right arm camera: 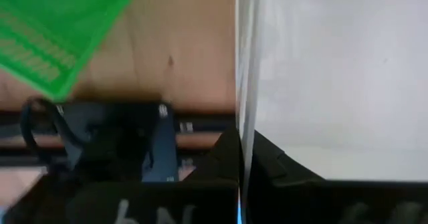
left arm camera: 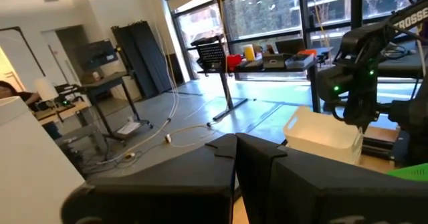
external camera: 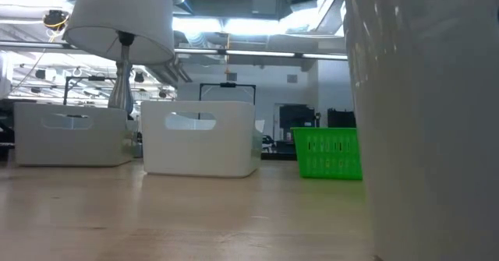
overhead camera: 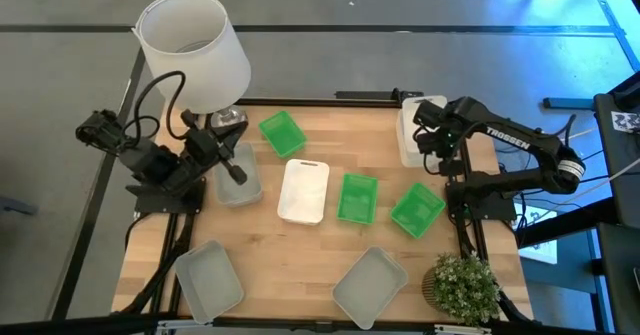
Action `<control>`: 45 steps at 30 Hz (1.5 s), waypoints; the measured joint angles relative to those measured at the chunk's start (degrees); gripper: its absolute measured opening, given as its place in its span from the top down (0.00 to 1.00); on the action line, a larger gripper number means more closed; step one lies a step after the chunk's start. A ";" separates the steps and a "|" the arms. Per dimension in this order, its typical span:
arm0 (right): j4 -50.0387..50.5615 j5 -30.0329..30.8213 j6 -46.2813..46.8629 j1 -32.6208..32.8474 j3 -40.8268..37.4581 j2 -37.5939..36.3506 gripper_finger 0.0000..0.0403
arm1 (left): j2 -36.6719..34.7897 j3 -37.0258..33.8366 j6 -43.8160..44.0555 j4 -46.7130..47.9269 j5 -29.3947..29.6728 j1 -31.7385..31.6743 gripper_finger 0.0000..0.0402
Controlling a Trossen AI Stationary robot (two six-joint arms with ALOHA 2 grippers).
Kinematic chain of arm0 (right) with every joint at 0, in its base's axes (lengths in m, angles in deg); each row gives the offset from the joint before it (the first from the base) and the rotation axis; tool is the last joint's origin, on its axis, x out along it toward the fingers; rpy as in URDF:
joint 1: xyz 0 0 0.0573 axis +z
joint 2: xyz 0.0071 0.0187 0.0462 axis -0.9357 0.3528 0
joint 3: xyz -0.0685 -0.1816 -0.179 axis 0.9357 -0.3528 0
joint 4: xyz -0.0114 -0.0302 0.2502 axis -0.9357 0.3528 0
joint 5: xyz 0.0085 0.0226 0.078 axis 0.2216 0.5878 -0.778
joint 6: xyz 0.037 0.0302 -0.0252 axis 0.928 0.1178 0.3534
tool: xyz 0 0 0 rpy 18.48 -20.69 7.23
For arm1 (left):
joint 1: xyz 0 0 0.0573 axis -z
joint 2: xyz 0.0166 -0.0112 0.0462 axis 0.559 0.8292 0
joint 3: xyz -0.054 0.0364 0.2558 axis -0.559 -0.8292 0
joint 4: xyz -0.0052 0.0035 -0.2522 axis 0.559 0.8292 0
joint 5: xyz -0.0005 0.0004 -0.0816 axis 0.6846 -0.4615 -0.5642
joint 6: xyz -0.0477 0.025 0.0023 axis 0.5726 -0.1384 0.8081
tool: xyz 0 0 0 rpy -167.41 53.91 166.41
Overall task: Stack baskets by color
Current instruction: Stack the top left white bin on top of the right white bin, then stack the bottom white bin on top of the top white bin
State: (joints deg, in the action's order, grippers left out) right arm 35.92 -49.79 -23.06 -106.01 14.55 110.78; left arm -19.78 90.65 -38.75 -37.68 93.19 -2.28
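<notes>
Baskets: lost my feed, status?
Left gripper shut over grey basket. Right gripper shut at white basket. Some white ones stacked. Lamp nearby.

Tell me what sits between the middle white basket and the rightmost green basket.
In the high view, one green basket lies between the white basket and the angled green basket, apart from both.

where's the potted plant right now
In the high view the potted plant sits at the table's near right corner, just right of a grey basket and below the rightmost green basket.
</notes>
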 joint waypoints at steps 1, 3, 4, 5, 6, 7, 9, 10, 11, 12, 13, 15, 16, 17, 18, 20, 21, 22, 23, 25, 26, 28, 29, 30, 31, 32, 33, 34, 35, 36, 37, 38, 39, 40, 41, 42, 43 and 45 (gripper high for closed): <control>-1.24 -1.20 -0.84 0.00 -0.31 0.00 1.00 | 0.00 0.00 0.00 0.02 0.00 0.00 1.00; -3.65 -3.51 -1.41 0.01 -0.68 0.01 1.00 | 0.00 0.00 -0.02 0.00 0.00 0.00 1.00; -4.74 -4.36 -1.63 0.02 -0.69 0.09 1.00 | 0.00 0.00 -0.02 0.01 0.00 0.02 1.00; -5.73 -4.92 -2.09 0.02 -0.69 0.11 1.00 | 0.00 0.00 -0.02 0.01 0.00 0.02 1.00; -6.36 -5.18 -2.49 0.02 -0.69 0.11 1.00 | 0.00 0.00 -0.02 0.01 0.01 0.02 1.00; -6.57 -5.23 -2.68 0.02 -0.69 0.11 1.00 | 0.00 0.00 -0.02 0.00 0.02 0.02 1.00; -6.77 -5.56 -2.67 0.02 -0.69 0.11 1.00 | 0.00 0.00 -0.02 0.02 0.14 0.02 1.00; -7.13 -5.69 -2.65 0.02 -0.69 0.11 0.99 | 0.00 0.00 -0.02 0.02 0.20 0.02 1.00; -7.41 -5.69 -2.65 0.02 -0.69 0.11 0.97 | 0.00 0.00 -0.02 0.00 0.26 0.02 1.00; -7.65 -5.69 -2.71 0.02 -0.69 0.11 0.96 | 0.00 0.00 -0.02 0.00 0.31 0.02 1.00; -8.04 -5.69 -2.69 0.02 -0.69 0.11 0.94 | 0.00 0.00 -0.02 0.00 0.39 0.02 1.00; -9.40 -5.75 -2.34 0.02 -0.69 0.11 0.91 | 0.00 0.00 -0.04 0.00 0.38 0.02 1.00; -9.98 -5.72 -1.69 0.02 -0.69 0.11 0.90 | 0.00 0.00 -0.04 0.00 0.39 0.02 1.00; -10.44 -5.71 -1.04 0.02 -0.69 0.11 0.89 | 0.00 0.00 -0.03 0.00 0.39 0.02 1.00; -10.86 -5.71 -0.94 0.02 -0.69 0.11 0.88 | 0.00 0.00 -0.04 0.00 0.39 0.02 1.00; -11.17 -5.67 -0.89 0.02 -0.69 0.11 0.86 | 0.00 0.00 -0.04 0.01 0.44 0.02 1.00; -11.25 -5.66 -0.87 0.02 -0.69 0.11 0.85 | 0.00 0.00 -0.04 0.00 0.44 0.02 1.00; -11.30 -5.67 -0.79 0.04 -0.67 0.11 0.84 | 0.00 0.00 -0.04 0.01 0.45 0.02 1.00; -11.30 -5.68 -0.61 0.07 -0.67 0.11 0.83 | 0.00 0.00 -0.04 0.00 0.59 0.02 1.00; -11.30 -5.67 0.55 0.07 -0.67 0.11 0.82 | 0.00 0.00 -0.04 0.01 0.87 0.02 1.00; -11.30 -5.66 0.99 0.07 -0.67 0.11 0.81 | 0.00 0.00 -0.04 0.01 0.95 0.02 1.00; -11.33 -5.66 2.15 0.07 -0.67 0.11 0.81 | 0.00 0.00 -0.05 0.01 0.97 0.02 1.00; -11.38 -5.66 2.22 0.07 -0.67 0.11 0.81 | 0.00 0.00 -0.04 0.02 1.02 0.02 1.00; -11.43 -5.66 2.32 0.07 -0.61 0.11 0.81 | 0.00 0.00 -0.07 0.00 1.14 0.02 1.00; -11.41 -5.66 2.65 0.07 -0.36 0.11 0.81 | 0.00 0.00 -0.07 0.00 1.61 0.02 1.00; -11.40 -5.65 3.47 0.22 0.14 0.11 0.81 | 0.00 0.00 -0.07 0.02 2.26 0.02 1.00; -11.38 -5.63 4.22 0.48 0.93 0.11 0.81 | 0.00 0.00 -0.07 0.02 2.87 0.02 1.00; -11.28 -5.61 5.24 0.75 1.85 0.11 0.81 | 0.00 0.00 -0.07 0.01 3.39 0.02 1.00; -11.04 -5.61 5.94 1.05 2.90 0.06 0.81 | 0.00 0.00 -0.07 0.02 3.62 0.02 1.00; -10.68 -5.66 6.63 1.43 4.11 -0.06 0.81 | 0.00 0.00 -0.06 0.02 3.51 0.02 1.00; -10.48 -5.93 7.05 1.93 5.51 -0.22 0.81 | 0.00 0.00 0.02 0.02 3.08 0.02 1.00; -10.53 -6.74 8.01 2.50 6.89 -0.41 0.81 | 0.00 0.00 0.34 0.01 2.41 0.02 1.00; -10.53 -8.05 8.65 3.17 8.31 -0.46 0.81 | 0.00 0.00 0.70 0.02 1.55 0.02 1.00; -10.53 -9.66 9.69 3.88 9.77 -0.44 0.81 | 0.00 0.00 1.18 0.00 0.52 0.02 1.00; -10.63 -11.34 10.38 4.69 11.22 -0.44 0.81 | 0.00 0.00 1.60 0.02 -0.49 0.02 1.00; -10.93 -12.97 11.46 5.59 12.51 -0.44 0.81 | 0.00 0.00 2.60 0.02 -1.35 0.02 1.00; -11.76 -14.44 13.08 6.60 13.61 -0.45 0.81 | 0.00 0.00 3.97 0.00 -1.90 0.14 1.00; -14.32 -17.75 16.63 8.51 15.43 -0.44 0.81 | 0.00 0.00 7.90 0.02 -2.05 0.61 1.00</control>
State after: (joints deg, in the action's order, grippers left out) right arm 21.60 -67.54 -6.43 -97.50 29.98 110.35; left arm -19.78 90.65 -30.85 -37.66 91.14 -1.67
